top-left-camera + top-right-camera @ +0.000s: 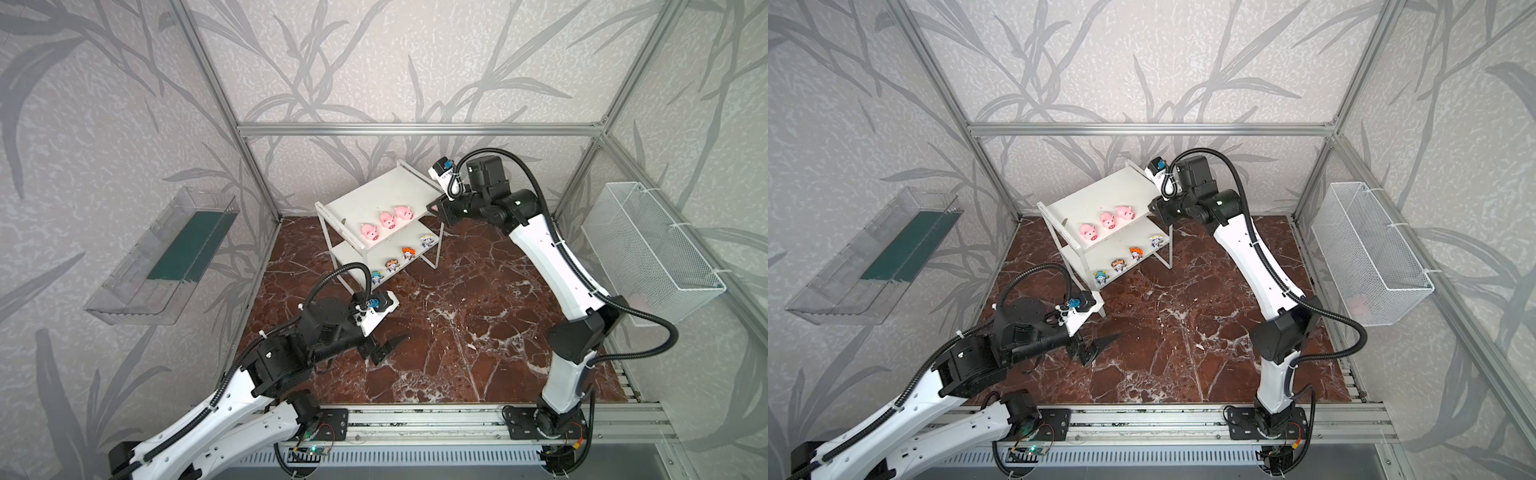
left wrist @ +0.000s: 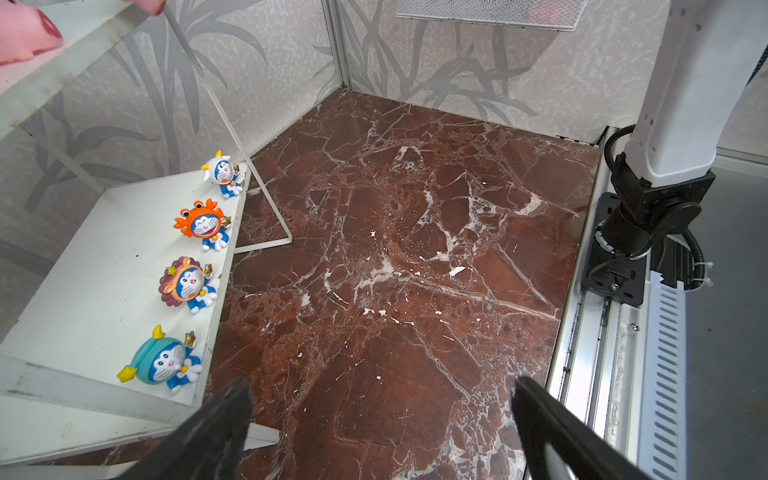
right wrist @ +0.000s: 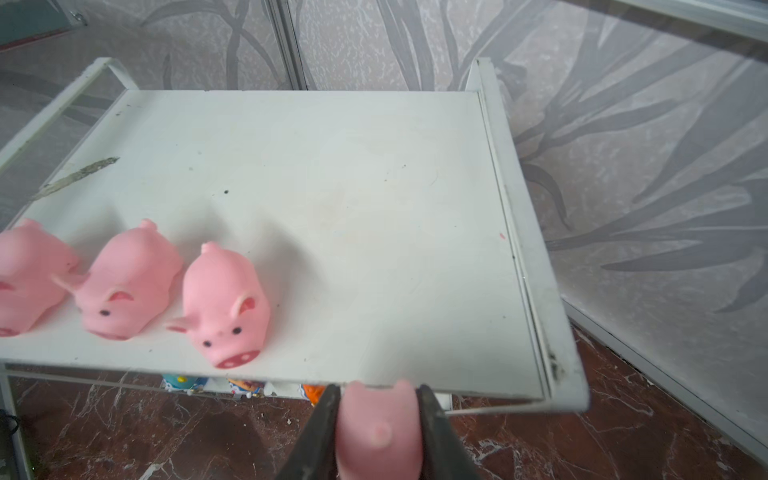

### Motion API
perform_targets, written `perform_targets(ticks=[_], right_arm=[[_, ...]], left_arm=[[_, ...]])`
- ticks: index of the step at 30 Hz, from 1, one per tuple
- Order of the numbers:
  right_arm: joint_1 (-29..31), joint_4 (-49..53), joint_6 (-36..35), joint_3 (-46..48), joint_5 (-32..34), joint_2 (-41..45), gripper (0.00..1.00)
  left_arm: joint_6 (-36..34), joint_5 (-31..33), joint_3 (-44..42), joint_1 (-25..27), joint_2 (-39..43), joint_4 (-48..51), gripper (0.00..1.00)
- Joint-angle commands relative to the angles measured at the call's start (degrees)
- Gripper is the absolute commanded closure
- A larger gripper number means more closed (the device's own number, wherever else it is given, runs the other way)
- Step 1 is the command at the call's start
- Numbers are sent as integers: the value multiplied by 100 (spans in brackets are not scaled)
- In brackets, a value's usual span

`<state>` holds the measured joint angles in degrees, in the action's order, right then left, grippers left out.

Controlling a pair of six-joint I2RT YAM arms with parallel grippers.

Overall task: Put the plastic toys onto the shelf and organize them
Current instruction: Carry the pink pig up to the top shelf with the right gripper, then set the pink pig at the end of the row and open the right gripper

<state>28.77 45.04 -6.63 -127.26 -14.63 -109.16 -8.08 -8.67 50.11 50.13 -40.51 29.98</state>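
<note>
In the right wrist view the held pig (image 3: 376, 432) runs off the picture's edge between the fingers of the right end effector (image 3: 378, 390). The leftmost pig (image 3: 25, 274) is cropped too, and the figurines (image 3: 248, 385) on the lower board of the shelf (image 3: 332, 187) are slivers under the upper board. In both top views the held pig is nearly hidden behind that end effector. A reddish patch (image 1: 1358, 306) in the wire basket (image 1: 1370, 249) is too blurred to identify.
</note>
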Motion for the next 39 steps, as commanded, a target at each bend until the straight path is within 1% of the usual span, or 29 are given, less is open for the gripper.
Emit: perform_targets(ticks=[1,12,18,24,27,34,39], right_arm=[[14,-11,158,-482,6,-105,70],[24,210,208,-1048,-82,-538,68],[86,682,141,-1771,-113,-1026,65],[137,850,120,-2173,-79,-1290,62],[150,950,117,-2362,-92,-1405,58],[158,949,186,-2673,-154,-1572,45],[156,1065,165,-3198,-21,-1624,39]], left_arm=[[-153,26,-76,-29,36,-17,1],[-150,22,-123,-33,50,-79,1],[-159,31,-131,-38,62,-79,1],[-159,36,-140,-38,87,-80,1],[-159,33,-144,-38,102,-79,1],[-159,71,-159,-38,133,-93,1],[-127,231,-121,-38,148,-139,1]])
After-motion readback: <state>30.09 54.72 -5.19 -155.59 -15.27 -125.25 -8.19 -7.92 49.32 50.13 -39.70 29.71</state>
